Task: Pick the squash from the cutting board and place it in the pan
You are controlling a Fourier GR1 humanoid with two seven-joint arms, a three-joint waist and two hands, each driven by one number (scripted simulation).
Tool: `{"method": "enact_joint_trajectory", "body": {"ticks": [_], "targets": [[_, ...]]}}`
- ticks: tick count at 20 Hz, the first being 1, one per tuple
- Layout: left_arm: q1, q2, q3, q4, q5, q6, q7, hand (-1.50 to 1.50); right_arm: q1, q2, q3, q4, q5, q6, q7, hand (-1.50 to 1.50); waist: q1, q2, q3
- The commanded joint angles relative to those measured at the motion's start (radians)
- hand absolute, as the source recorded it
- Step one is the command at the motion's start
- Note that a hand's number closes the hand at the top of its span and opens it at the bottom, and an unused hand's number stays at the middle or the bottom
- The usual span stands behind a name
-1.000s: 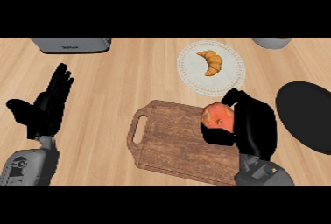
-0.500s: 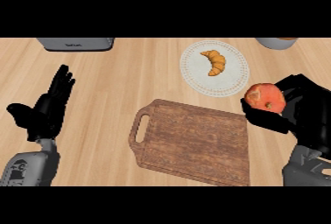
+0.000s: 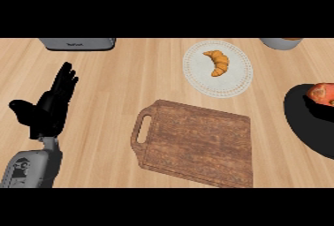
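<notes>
The orange-red squash (image 3: 324, 93) shows at the view's right edge, over the black pan (image 3: 306, 128); part of it is cut off by the edge. I cannot tell whether it rests in the pan or hangs above it. The wooden cutting board (image 3: 195, 143) lies in the middle with nothing on it. Part of my right hand can be made out, black fingers against the squash; its forearm is out of view. My left hand (image 3: 49, 108) rests open at the left, fingers up, apart from the board.
A white plate (image 3: 195, 66) with a croissant (image 3: 218, 62) lies behind the board. A grey toaster (image 3: 77, 43) stands at the back left and a grey cup (image 3: 282, 42) at the back right.
The squash has gone from the board rightward to the pan at the view's edge. The right forearm and most of the right hand have left the view. The left hand has not moved.
</notes>
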Motion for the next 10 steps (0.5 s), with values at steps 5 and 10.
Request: {"method": "enact_joint_trajectory", "body": {"ticks": [5, 10], "targets": [[-0.046, -0.032, -0.039, -0.028, -0.030, 0.033, 0.065, 0.00, -0.139, -0.227, -0.158, 0.557, 0.000, -0.173, -0.264, 1.50, 0.024, 0.005, 0.002], [0.003, -0.026, -0.014, 0.049, -0.021, 0.001, -0.063, 0.00, -0.277, -0.284, -0.206, 0.908, -0.044, -0.286, -0.435, 1.50, 0.034, 0.011, 0.002]]}}
